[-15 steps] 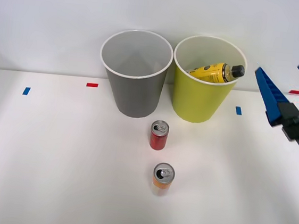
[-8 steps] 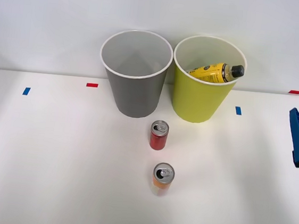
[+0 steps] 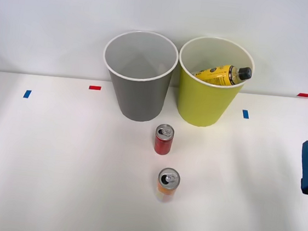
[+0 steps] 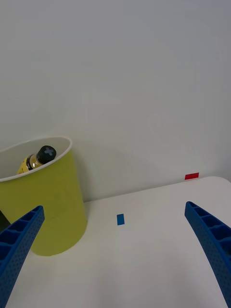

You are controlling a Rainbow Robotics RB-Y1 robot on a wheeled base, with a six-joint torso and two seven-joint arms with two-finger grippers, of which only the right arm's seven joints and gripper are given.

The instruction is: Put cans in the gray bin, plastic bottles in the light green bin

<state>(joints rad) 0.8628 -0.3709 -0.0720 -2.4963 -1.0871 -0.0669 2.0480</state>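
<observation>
end effector (image 4: 115,260) spread empty, red can (image 3: 163,139) in front view

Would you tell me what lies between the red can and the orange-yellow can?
Nothing: in the front view, only bare white table separates the red can from the orange-yellow can, which stands nearer the robot.

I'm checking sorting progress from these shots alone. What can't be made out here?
- Bottle body: front view, hidden below the green bin wall; anything beneath it too.
- Gray bin bottom: front view, hidden by its near wall.
- Right gripper: front view, cut by the right edge.
</observation>
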